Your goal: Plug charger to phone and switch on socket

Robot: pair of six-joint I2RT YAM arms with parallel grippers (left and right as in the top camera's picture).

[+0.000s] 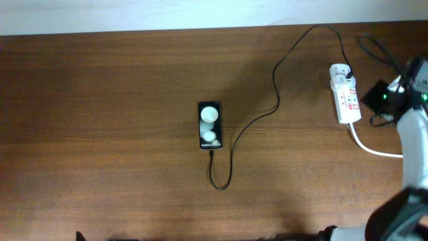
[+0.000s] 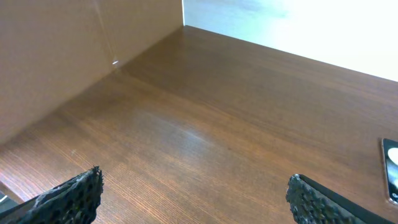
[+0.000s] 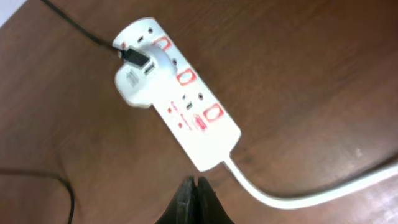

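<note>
The black phone (image 1: 210, 126) lies mid-table with two round white reflections; its edge shows at the right of the left wrist view (image 2: 392, 169). The thin black charger cable (image 1: 275, 80) runs from the phone's near end, loops, and leads to a white adapter in the white socket strip (image 1: 345, 94), seen with red switches in the right wrist view (image 3: 180, 93). My right gripper (image 3: 196, 186) is shut and empty, hovering just off the strip's cord end. My left gripper (image 2: 196, 193) is open and empty over bare table, far left of the phone.
The strip's thick white cord (image 3: 311, 193) curves off to the right. Thin black cables (image 1: 378, 50) hang from my right arm at the far right. A pale wall borders the table's far edge (image 1: 167, 20).
</note>
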